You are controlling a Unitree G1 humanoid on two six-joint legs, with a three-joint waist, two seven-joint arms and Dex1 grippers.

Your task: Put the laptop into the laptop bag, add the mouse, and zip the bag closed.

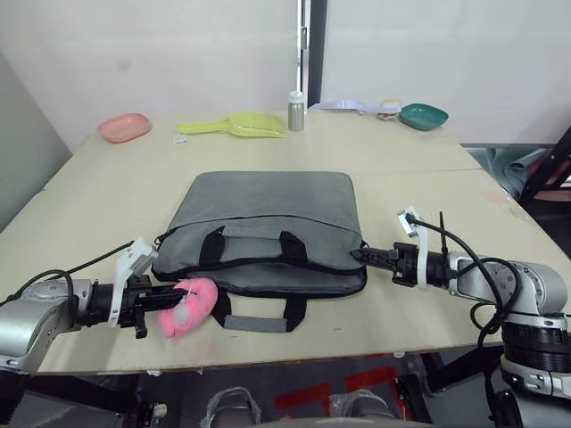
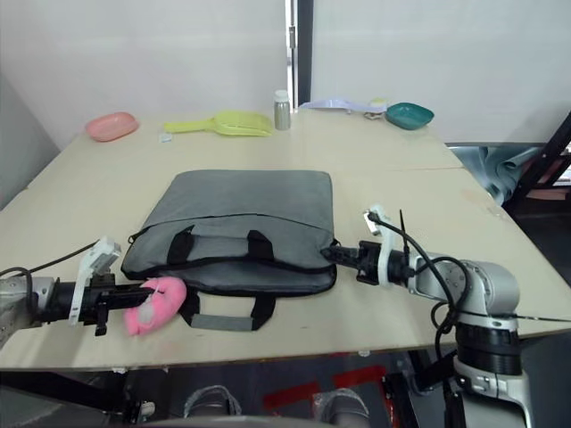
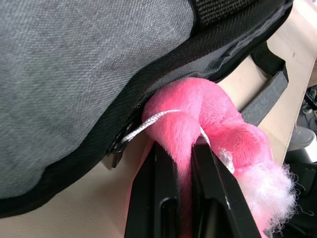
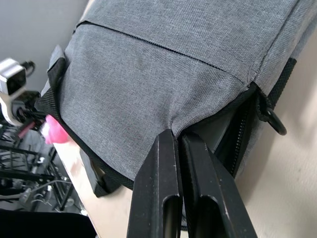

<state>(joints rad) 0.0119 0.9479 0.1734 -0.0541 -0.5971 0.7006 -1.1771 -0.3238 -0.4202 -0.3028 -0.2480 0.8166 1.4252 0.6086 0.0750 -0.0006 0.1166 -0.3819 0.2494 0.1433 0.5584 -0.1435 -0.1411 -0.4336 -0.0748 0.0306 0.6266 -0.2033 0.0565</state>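
The grey laptop bag [image 1: 268, 209] lies flat in the middle of the table, handles toward me. At its front left corner my left gripper [image 1: 169, 303] is shut on a pink plush lump [image 3: 233, 134]. A white cord [image 3: 148, 121] ties this lump to the zipper pull [image 3: 116, 148]. The zipper stands open along this corner. My right gripper [image 1: 359, 254] is shut on the bag's fabric [image 4: 148, 89] at the front right corner, where the zipper also gapes. The laptop and the mouse are out of view.
Along the table's far edge stand a pink dish [image 1: 124, 127], a yellow-green scoop [image 1: 236, 125], a small grey bottle [image 1: 295, 111], a white scoop [image 1: 343, 106] and a teal bowl [image 1: 423, 115]. The table's front edge [image 1: 268, 357] runs just below both grippers.
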